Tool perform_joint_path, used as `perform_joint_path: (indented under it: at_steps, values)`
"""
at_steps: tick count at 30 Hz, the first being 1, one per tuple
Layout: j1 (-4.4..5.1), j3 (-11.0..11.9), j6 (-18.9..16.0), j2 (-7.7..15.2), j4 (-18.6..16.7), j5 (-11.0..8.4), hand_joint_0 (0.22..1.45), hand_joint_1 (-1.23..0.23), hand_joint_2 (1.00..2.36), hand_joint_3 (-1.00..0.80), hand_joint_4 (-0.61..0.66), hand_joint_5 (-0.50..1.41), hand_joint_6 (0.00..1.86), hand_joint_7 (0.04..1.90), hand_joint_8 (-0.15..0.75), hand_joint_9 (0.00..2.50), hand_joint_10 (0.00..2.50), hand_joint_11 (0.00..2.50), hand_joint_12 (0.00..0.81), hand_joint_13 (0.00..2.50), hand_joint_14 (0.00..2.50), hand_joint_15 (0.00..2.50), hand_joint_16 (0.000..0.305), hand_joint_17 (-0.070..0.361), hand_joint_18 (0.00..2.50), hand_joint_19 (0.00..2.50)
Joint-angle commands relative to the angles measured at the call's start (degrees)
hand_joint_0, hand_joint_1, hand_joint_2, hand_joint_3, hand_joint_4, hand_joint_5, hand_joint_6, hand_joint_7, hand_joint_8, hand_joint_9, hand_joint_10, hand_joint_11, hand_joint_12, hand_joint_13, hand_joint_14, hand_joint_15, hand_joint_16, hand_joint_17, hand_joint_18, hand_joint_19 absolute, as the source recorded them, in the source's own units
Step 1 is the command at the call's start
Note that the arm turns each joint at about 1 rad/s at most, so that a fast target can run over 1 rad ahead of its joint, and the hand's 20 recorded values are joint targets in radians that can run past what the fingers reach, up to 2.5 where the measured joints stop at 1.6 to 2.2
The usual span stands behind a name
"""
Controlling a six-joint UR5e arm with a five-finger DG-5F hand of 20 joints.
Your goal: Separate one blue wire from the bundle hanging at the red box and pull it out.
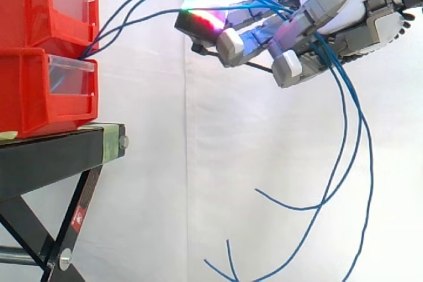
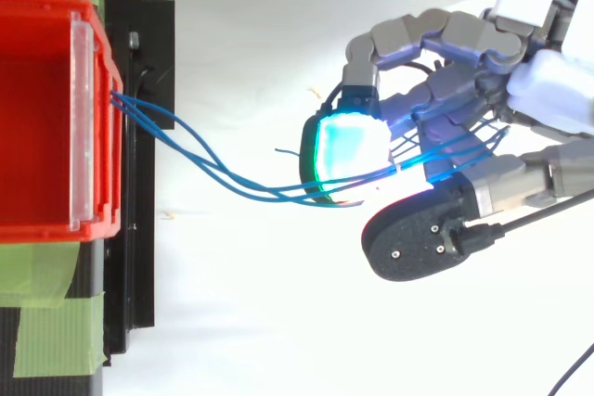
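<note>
Three blue wires (image 2: 278,194) come out of the front of the stacked red bins (image 1: 36,90) and run rightwards through the air to my hand (image 1: 360,24). In the side view they leave from the gap between the two bins and rise toward the glowing fingertips (image 1: 201,21). My hand (image 2: 464,90) hovers right of the bins, level with the upper one, its fingers curled round the wires. Two reach the cyan pad (image 2: 348,150) higher up and one lower down. Past the hand, the wires' free ends hang down in long loops (image 1: 365,143).
The bins rest on a black stand (image 1: 53,156) with crossed legs, and its top carries green tape (image 2: 56,331). A white curtain hangs behind. Open air lies between the bins' front and the hand, crossed only by the wires.
</note>
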State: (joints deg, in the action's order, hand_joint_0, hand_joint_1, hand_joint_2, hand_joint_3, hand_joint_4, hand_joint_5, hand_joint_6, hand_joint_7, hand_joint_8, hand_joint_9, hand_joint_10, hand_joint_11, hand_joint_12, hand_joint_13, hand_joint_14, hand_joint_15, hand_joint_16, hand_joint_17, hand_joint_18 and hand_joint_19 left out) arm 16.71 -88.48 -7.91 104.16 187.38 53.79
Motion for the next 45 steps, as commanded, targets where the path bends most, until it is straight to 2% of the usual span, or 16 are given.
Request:
perform_joint_path:
  at_steps: [1,6,8,16,23,33,39,45]
  values:
    - [-0.01,0.0,0.0,0.0,0.0,0.00,0.74,-0.92,1.00,-0.50,0.03,-0.25,0.81,1.15,0.240,0.65,0.01,1.52,0.314,1.03,2.50,0.42,0.048,0.109,0.86,1.18]
    - [-0.01,0.1,0.0,0.0,0.0,0.00,0.63,-0.87,1.00,-0.50,0.03,-0.25,0.80,1.15,0.243,0.68,0.01,1.51,0.310,1.04,2.50,0.38,0.048,0.108,0.86,1.21]
    - [-0.01,0.1,0.0,0.0,0.0,0.00,0.57,-0.80,1.00,-0.50,0.04,-0.24,0.79,1.15,0.259,0.71,0.01,1.50,0.323,1.07,2.50,0.36,0.049,0.110,0.88,1.21]
    - [-0.01,0.0,0.0,0.0,0.0,0.00,0.53,-0.73,1.00,-0.50,0.07,-0.24,0.79,1.14,0.278,0.76,0.01,1.51,0.323,1.10,2.50,0.33,0.052,0.116,0.91,1.21]
    - [-0.01,0.0,0.1,0.0,-0.3,0.00,0.55,-0.67,1.00,-0.50,0.08,-0.23,0.79,1.14,0.275,0.78,0.01,1.49,0.316,1.12,2.50,0.34,0.050,0.114,0.92,1.20]
    - [-0.01,0.0,0.0,0.0,-0.5,0.00,0.56,-0.67,1.00,-0.50,0.08,-0.23,0.78,1.16,0.278,0.78,0.01,1.50,0.322,1.12,2.50,0.36,0.051,0.114,0.92,1.20]
    - [-0.01,0.1,0.0,0.0,-0.4,-0.09,0.62,-0.65,1.00,-0.50,0.08,-0.23,0.78,1.15,0.265,0.78,0.01,1.50,0.312,1.11,2.50,0.38,0.048,0.109,0.91,1.20]
    - [-0.01,0.0,0.0,0.0,-0.5,0.00,0.69,-0.65,1.01,-0.37,0.09,-0.24,0.79,1.12,0.261,0.79,0.01,1.50,0.305,1.12,2.50,0.40,0.049,0.109,0.91,1.17]
